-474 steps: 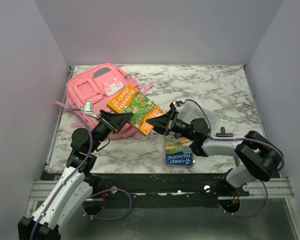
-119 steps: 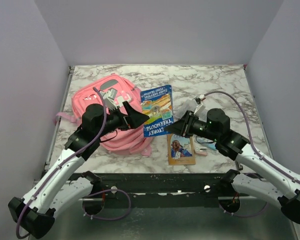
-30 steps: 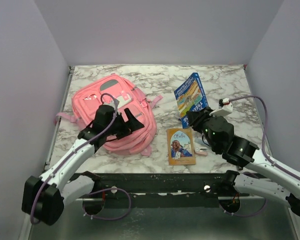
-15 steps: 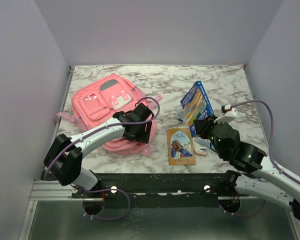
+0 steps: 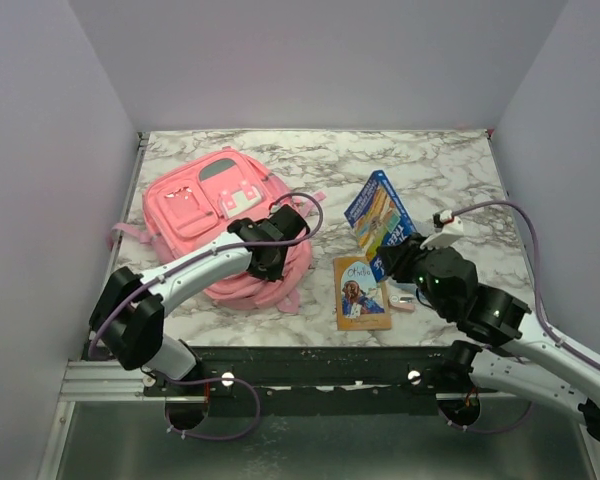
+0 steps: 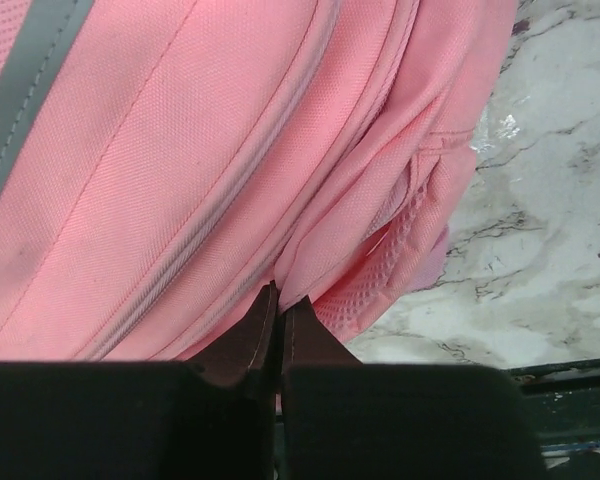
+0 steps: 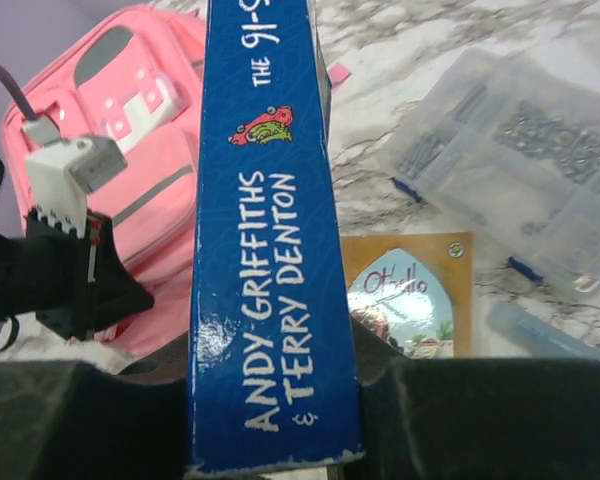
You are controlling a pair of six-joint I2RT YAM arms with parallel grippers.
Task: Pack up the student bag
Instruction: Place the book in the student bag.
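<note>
The student bag [image 5: 205, 210] is a big pink backpack lying flat at the left of the marble table, pockets up. My left gripper [image 5: 270, 268] reaches down at its near right edge. In the left wrist view that gripper [image 6: 278, 298] is shut, its tips pinched into a fold of the bag's [image 6: 180, 150] pink fabric beside the zip line. My right gripper [image 5: 398, 262] is shut on a blue book [image 5: 380, 212] and holds it upright off the table, right of the bag. The right wrist view shows the book's spine [image 7: 270, 230] clamped between the fingers [image 7: 375, 350].
A small orange book [image 5: 362, 292] lies flat near the front edge, between the arms. A clear plastic case [image 7: 520, 150] and a pale blue pen-like item [image 7: 550, 335] lie to its right. The table's back edge [image 5: 310, 345] runs just beyond the bag.
My left arm came down from over the bag to its near right edge and its gripper closed there. The right gripper shifted the blue book slightly left and nearer.
</note>
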